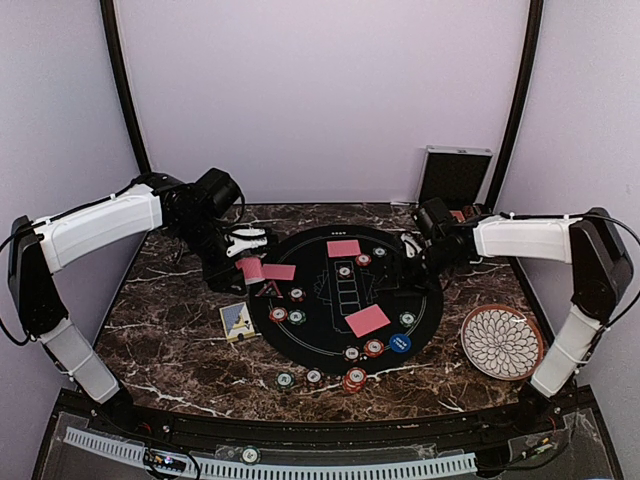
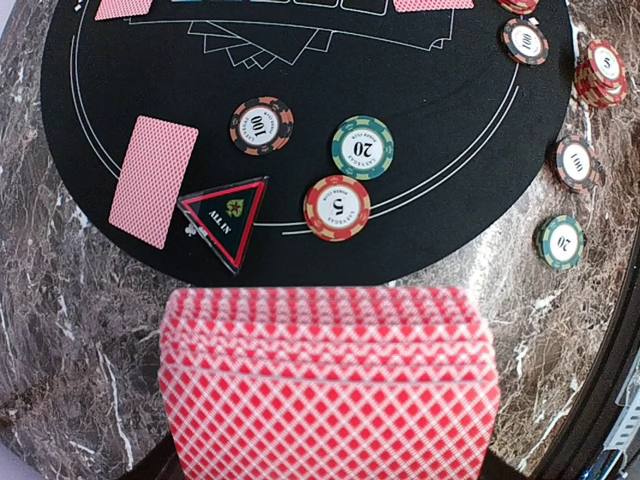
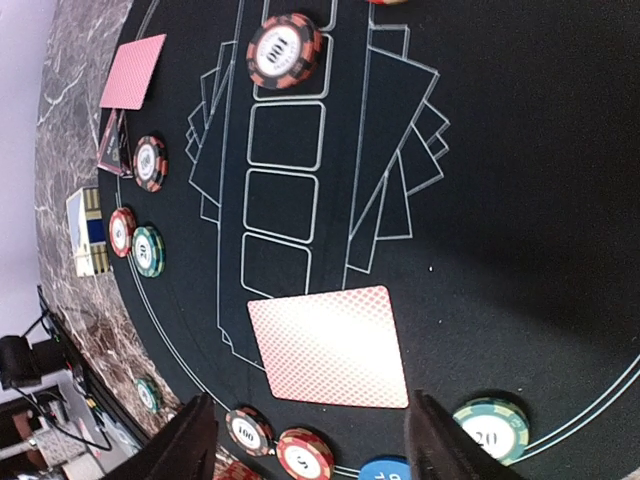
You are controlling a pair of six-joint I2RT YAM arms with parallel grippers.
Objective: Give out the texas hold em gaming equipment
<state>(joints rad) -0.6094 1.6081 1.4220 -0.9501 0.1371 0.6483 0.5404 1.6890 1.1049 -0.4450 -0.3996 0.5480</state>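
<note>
**A:** Where are the cards?

**B:** The left end effector (image 1: 247, 262) is clamped on the deck of red-backed cards (image 2: 330, 390), above the left rim of the black mat (image 1: 320, 340).

**A:** What's close by there?

**B:** Just past the deck lies the triangular marker (image 2: 225, 215), one corner against a face-down card (image 2: 153, 180). To its right sit a 100 chip (image 2: 261, 125) and, touching each other, a green 20 chip (image 2: 362, 147) and a red 5 chip (image 2: 337, 208). A card box (image 1: 237, 321) lies on the bare bench (image 1: 170, 320) beside the mat.

**A:** And the other arm?

**B:** The right end effector (image 3: 312, 405) stands wide and grips nothing. Another face-down card (image 3: 330, 345) lies flat on the mat just ahead, between its fingers (image 3: 190, 440). A blue button (image 3: 385, 470) sits near the mat's edge there.

**A:** Anything off the mat?

**B:** A white patterned plate (image 1: 502, 342) by the right arm, a silver case (image 1: 455, 177) upright at the back, and loose chips (image 1: 314, 377) on the bench at the near rim.
</note>
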